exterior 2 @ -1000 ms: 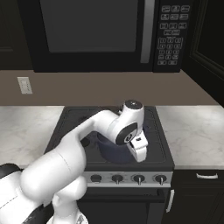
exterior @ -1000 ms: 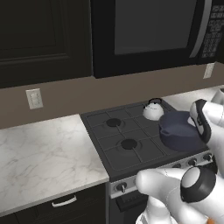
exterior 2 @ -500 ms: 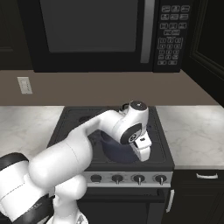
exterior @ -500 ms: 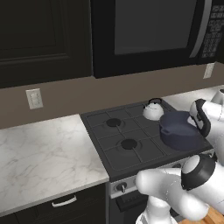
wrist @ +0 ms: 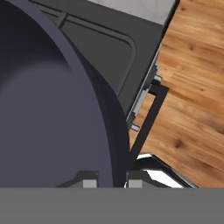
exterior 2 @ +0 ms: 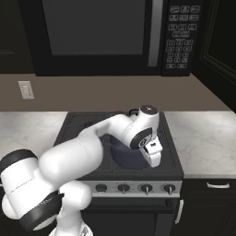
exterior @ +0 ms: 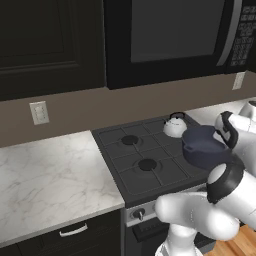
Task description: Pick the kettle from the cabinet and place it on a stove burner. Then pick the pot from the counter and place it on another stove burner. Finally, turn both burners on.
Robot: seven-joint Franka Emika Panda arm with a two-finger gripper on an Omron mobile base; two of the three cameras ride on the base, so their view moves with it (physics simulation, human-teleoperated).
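The dark blue-grey pot hangs over the front right of the black stove, and I cannot tell whether it touches the grate. My gripper is shut on the pot's right rim, one finger inside the wall and one outside. From the right base view the hand reaches down to the gripper at the pot. The small white-silver kettle stands on the rear right burner, just behind the pot. The two left burners are bare. A dark cabinet hangs at the upper left.
A black microwave hangs low over the stove. Marbled counter lies to the left and more counter to the right. Silver knobs line the stove front. The oven door handle and the wood floor lie below the pot.
The hand with the pot has shifted slightly to the right over the stove's front right, and the arm's elbow has swung a little. The kettle has not moved.
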